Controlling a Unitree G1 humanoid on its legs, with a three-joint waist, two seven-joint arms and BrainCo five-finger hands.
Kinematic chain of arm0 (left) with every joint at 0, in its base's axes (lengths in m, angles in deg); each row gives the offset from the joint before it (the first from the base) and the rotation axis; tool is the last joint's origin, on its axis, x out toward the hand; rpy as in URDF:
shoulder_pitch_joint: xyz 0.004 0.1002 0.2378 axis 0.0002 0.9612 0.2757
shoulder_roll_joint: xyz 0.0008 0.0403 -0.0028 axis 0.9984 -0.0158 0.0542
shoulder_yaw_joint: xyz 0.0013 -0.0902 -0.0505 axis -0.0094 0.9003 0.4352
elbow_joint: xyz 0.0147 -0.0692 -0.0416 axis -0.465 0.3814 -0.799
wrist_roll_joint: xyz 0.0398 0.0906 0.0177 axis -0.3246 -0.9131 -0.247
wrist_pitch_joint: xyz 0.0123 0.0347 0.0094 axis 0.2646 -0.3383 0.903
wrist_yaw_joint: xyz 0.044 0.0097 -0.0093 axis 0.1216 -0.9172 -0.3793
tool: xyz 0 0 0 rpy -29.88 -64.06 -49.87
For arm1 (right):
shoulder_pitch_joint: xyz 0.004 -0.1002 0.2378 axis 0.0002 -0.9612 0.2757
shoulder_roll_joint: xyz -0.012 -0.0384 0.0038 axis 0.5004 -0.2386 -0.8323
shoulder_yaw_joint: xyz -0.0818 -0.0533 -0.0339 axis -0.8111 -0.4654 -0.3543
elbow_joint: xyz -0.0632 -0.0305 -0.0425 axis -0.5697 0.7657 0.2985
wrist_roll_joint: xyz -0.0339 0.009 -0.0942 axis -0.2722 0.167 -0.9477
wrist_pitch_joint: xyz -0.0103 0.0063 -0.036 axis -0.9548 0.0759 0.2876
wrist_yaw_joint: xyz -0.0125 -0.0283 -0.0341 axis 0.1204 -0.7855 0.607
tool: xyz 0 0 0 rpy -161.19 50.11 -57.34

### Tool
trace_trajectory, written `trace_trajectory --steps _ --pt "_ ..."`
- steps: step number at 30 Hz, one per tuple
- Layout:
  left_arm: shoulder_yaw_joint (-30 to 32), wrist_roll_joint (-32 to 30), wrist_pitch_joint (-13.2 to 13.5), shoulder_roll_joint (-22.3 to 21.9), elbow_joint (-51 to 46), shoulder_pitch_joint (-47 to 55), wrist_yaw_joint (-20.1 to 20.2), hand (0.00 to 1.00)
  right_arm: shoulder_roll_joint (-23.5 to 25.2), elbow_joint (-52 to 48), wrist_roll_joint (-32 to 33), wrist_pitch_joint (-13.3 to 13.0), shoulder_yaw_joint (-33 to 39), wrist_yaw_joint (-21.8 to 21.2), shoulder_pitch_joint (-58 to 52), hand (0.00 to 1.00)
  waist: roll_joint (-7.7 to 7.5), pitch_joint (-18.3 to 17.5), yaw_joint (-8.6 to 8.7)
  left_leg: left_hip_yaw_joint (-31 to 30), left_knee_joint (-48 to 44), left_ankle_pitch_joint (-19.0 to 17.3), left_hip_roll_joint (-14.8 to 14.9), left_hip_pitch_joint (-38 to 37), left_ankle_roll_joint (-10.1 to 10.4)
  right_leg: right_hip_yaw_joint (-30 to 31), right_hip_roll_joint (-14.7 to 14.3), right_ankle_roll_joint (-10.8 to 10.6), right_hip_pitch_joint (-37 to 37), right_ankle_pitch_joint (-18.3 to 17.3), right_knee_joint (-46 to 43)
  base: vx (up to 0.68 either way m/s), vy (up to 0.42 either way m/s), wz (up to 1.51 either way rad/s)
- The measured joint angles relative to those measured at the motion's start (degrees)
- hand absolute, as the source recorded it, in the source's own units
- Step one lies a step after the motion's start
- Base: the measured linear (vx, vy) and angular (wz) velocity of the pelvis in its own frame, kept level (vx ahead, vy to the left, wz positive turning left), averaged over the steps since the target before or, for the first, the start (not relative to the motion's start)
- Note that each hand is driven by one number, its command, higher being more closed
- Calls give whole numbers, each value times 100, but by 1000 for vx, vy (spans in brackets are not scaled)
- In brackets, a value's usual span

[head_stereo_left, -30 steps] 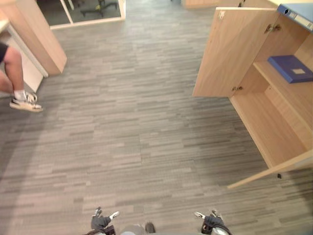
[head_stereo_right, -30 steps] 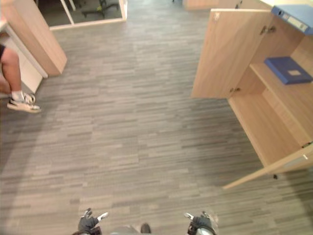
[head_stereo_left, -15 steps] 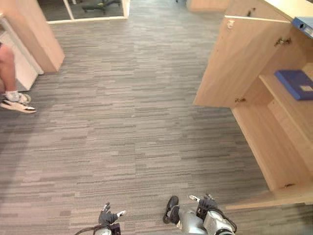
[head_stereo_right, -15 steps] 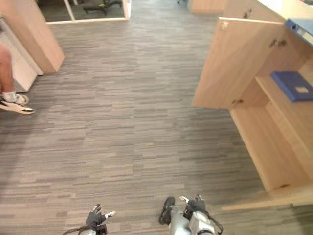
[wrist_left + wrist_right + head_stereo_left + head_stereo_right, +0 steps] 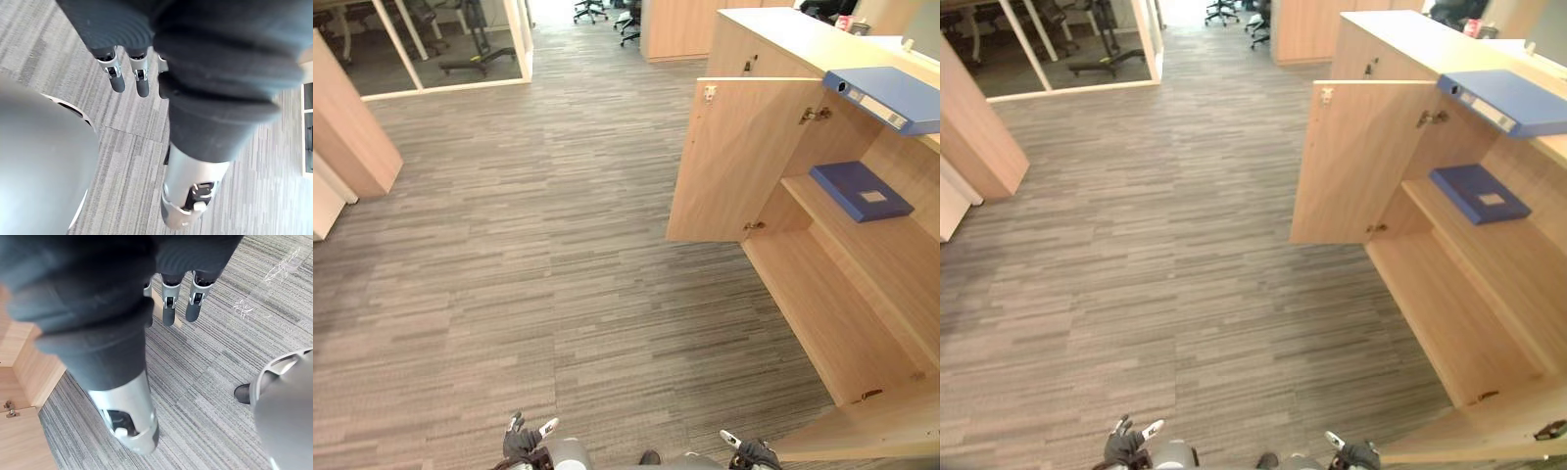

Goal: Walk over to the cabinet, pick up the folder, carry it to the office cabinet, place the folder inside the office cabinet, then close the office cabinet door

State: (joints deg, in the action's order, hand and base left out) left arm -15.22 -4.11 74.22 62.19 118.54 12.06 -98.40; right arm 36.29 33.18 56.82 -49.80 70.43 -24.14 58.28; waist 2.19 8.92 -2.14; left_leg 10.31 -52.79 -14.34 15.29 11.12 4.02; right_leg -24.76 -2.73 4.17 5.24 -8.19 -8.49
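Though partly cut off, left hand [image 5: 521,443] and right hand [image 5: 754,454] hang loose, empty.

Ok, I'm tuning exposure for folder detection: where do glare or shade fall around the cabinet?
Left eye view: the cabinet top is washed pale by bright light, though the folder on top stays clearly blue; the shelf folder lies in mild shade under that top, still readable. Right wrist view: white glints mark the floor.

No legible text or numbers.
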Motion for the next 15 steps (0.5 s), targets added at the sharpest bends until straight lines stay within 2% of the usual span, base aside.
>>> trace_trajectory --steps 2,4,5,7,9,10,12,13,15 --pt "42 78 38 -21 -21 -4 -31 0 15 37 -3 0 -16 17 133 0 -22 5 -72 -522 1498 -62 -268 159 -31 369 56 -88 236 -24 157 269 108 -78" --pt "142 190 50 -72 -21 -5 -53 0 18 35 -11 -14 -208 40 218 0 -38 6 -85 -1076 2609 34 -449 189 67 610 141 -205 288 -80 159 232 155 -71" --pt "263 289 55 -119 -7 -3 -106 0 30 32 -18 -22 -368 45 238 0 -44 0 -111 -1497 3233 104 -548 176 115 803 217 -327 308 -152 124 321 274 -87" --pt "365 385 57 -124 60 -14 -159 0 64 33 -22 -23 -455 47 203 0 -46 -26 -139 -1906 3660 340 -684 162 163 1069 360 -535 387 -276 55 309 293 -79" --pt "510 446 55 -168 179 4 -227 0 82 31 -22 -25 -448 45 110 0 -53 -199 -181 -1907 3710 1435 -848 40 378 1441 570 -813 414 -384 12 470 462 -85" --pt "623 439 54 -89 242 -41 -263 0 220 24 -22 -22 -441 42 43 0 -324 -321 -178 -1602 3746 1391 -1058 -28 281 1591 905 -984 369 -366 6 479 471 -71" --pt "603 414 56 72 350 -69 -271 0 390 32 -22 -22 -369 36 23 0 -548 -449 -182 -1220 3816 1279 -1265 -138 84 1798 1233 -1171 263 -254 15 381 382 -81" --pt "579 370 41 139 495 -114 -271 0 433 34 -32 -20 -342 5 -9 0 -594 -497 -183 -943 3934 1193 -1415 -362 -59 1940 1452 -1280 237 -149 1 281 317 -79" --pt "522 243 34 161 559 -131 -270 0 426 20 -45 -19 -332 -36 -38 0 -573 -542 -188 -708 4073 1133 -1554 -584 -186 2102 1621 -1286 151 -118 -188 187 281 -74"
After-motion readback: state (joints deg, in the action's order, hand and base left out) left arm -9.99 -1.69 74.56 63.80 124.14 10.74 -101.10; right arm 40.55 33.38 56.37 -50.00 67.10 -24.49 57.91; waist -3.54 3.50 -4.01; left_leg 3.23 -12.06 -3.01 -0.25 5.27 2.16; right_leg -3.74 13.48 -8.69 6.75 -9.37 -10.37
